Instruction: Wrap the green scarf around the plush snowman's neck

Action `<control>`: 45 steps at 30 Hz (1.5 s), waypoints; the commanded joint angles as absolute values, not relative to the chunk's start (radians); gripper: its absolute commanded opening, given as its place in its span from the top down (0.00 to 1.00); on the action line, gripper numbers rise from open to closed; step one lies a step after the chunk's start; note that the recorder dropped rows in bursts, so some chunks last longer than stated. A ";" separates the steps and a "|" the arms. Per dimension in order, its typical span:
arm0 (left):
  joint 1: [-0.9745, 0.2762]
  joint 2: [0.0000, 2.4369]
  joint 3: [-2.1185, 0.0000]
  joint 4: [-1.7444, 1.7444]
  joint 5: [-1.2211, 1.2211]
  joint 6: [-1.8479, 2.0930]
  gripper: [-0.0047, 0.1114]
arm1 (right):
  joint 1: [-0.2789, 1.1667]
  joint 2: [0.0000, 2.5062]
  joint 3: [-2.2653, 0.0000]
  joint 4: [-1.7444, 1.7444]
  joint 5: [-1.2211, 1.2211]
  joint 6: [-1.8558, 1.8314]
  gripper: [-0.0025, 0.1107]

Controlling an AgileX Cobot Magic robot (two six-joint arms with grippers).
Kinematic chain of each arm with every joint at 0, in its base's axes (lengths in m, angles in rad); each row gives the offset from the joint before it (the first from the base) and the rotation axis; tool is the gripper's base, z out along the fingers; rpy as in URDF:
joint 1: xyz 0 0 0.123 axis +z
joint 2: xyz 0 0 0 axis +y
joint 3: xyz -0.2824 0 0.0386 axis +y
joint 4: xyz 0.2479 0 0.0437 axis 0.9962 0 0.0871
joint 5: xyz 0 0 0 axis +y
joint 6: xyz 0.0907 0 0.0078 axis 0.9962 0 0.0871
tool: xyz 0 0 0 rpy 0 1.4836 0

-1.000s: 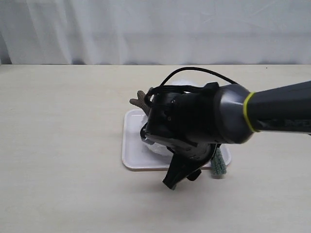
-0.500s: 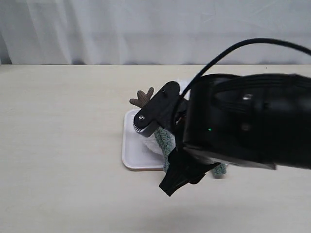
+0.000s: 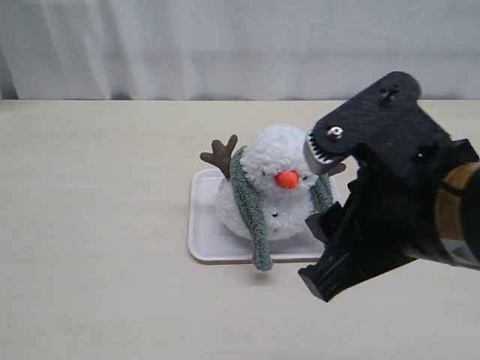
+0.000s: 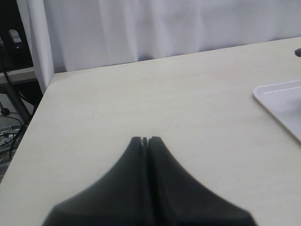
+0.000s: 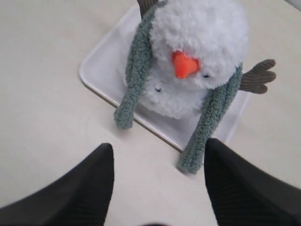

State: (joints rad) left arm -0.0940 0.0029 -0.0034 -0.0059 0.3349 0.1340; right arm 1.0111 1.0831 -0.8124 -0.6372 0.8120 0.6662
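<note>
— How do the arms stand?
— The left gripper [image 4: 145, 139] is held well above the bare table [image 4: 117, 94], its jaws pressed together with nothing between them. In the exterior view the right gripper [image 5: 159, 143] sits at about four o'clock from the plush snowman [image 3: 281, 154]. It is angled down at the snowman, jaws spread wide and holding nothing.
— And the tray?
— The white tray [image 3: 201, 232] holds the snowman upright. The green scarf [image 3: 247, 199] is draped at the snowman's neck [image 3: 289, 192]. Its ends hang at seven and five o'clock from the orange nose [image 3: 286, 178], past the tray's near rim.
</note>
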 commanded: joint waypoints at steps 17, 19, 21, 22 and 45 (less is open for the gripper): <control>-0.093 0.000 0.000 -0.009 0.323 0.130 0.96 | 1.014 0.556 -0.553 -0.620 0.498 0.677 0.94; -0.093 0.000 0.000 -0.009 0.323 0.130 0.96 | 1.014 0.519 -0.553 -0.620 0.505 0.677 0.94; -0.093 0.000 0.000 -0.009 0.323 0.130 0.96 | 1.014 0.489 -0.553 -0.617 0.503 0.677 0.94; -0.093 0.000 0.000 -0.009 0.325 0.130 0.96 | 1.014 0.475 -0.553 -0.617 0.503 0.677 0.94; -0.093 0.000 0.000 -0.009 0.323 0.130 0.96 | 0.917 0.382 -0.511 -0.617 0.485 0.677 0.94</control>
State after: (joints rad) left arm -0.0940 0.0029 -0.0034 -0.0059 0.3349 0.1340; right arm 0.9637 0.3865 -0.5316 -0.6204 0.4962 0.6728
